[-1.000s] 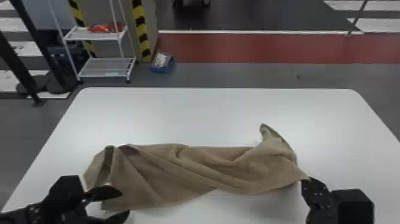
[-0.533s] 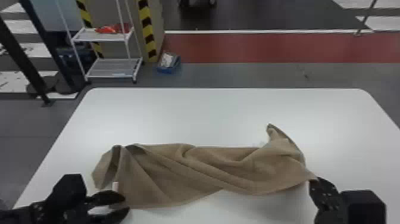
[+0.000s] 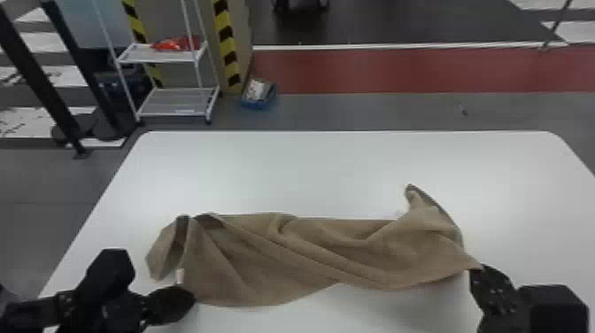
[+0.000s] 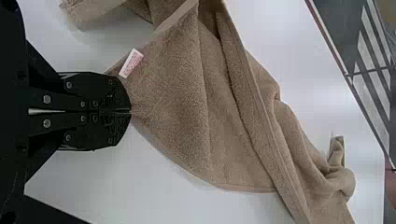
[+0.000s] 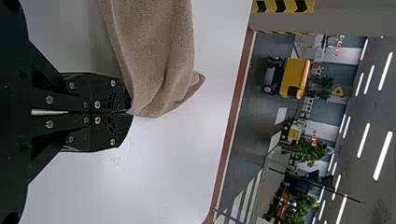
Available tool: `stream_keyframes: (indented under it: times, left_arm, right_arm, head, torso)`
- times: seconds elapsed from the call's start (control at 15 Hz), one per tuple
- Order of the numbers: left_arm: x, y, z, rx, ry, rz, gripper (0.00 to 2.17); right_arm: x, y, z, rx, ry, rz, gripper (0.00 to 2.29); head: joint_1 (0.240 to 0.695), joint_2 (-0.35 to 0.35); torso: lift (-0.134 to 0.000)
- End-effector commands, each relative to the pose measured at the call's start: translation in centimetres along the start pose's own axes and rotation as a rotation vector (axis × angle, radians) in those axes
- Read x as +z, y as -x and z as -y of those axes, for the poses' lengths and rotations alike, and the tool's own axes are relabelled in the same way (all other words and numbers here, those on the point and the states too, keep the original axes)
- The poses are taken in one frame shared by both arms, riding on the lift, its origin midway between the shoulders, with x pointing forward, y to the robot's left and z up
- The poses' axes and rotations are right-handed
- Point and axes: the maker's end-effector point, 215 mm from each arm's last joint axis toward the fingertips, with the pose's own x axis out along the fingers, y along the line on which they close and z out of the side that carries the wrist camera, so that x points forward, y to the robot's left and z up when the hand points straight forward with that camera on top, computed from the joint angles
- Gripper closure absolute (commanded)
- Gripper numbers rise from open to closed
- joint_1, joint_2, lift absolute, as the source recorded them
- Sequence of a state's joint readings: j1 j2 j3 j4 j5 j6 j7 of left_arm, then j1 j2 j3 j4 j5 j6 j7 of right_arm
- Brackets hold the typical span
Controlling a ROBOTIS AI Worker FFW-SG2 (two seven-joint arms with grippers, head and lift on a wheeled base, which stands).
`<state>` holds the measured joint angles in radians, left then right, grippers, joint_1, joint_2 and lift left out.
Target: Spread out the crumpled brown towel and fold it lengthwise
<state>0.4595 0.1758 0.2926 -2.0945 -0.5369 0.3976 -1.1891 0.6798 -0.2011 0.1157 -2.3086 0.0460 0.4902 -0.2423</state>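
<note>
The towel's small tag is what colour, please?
The tag is white with reddish print, clearest in the left wrist view.

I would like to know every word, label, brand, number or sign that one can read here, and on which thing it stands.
No text can be read, so I quote none.
Tag on the towel, near the left pincer: reddish print, too small to read.
Yellow triangular sign in the room behind: its mark is too small to make out.

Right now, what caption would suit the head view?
Left pincer and right pincer hold a rumpled brown towel at a white table.
</note>
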Motion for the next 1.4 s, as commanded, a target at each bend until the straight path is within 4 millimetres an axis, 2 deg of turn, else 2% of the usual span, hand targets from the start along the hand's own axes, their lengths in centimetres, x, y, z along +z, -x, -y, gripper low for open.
stream_keyframes:
  times: [0.0,0.27,0.47,0.53,0.6,0.73,0.93,1.0,1.33]
  left_arm:
    - [0.8,1.1,-1.0,0.027,0.029,0.02,1.34]
    - [5.1,5.2,-3.0,0.114,0.111,0.13,1.34]
    - [7.4,6.7,-4.3,0.175,0.157,0.183,1.34]
    - [8.1,7.3,-5.4,0.206,0.173,0.204,1.34]
    - [8.8,7.9,-6.2,0.226,0.182,0.223,1.34]
    - [10.0,9.9,-8.1,0.263,0.207,0.264,1.34]
    - [11.0,12.6,-10.2,0.304,0.242,0.31,1.34]
    - [10.6,13.5,-10.7,0.314,0.255,0.317,1.34]
    - [9.9,15.5,-11.7,0.347,0.275,0.337,1.34]
  right_arm:
    - [0.2,0.0,0.2,-0.003,0.001,0.004,1.28]
    - [2.0,-0.2,2.6,-0.023,0.031,0.02,1.29]
    - [4.4,-0.3,3.5,-0.01,0.055,0.058,1.28]
    - [4.7,-0.3,4.0,-0.003,0.063,0.061,1.28]
    - [5.8,-0.5,4.9,-0.013,0.059,0.067,1.28]
    - [6.8,-0.9,6.9,-0.044,0.064,0.05,1.28]
    - [7.7,-1.7,9.3,-0.079,0.051,0.023,1.28]
    - [8.2,-1.9,9.7,-0.081,0.038,0.033,1.28]
    - [11.6,-3.0,11.7,-0.096,-0.023,0.08,1.28]
  head:
    - [0.695,0.072]
    - [0.695,0.073]
    - [0.695,0.061]
    - [0.695,0.058]
    - [0.695,0.057]
    - [0.695,0.052]
    - [0.695,0.041]
    - [0.695,0.037]
    - [0.695,0.044]
  torso:
    - [-0.12]
    - [-0.12]
    - [-0.12]
    - [-0.12]
    - [-0.12]
    - [-0.12]
    - [-0.12]
    - [-0.12]
    - [-0.12]
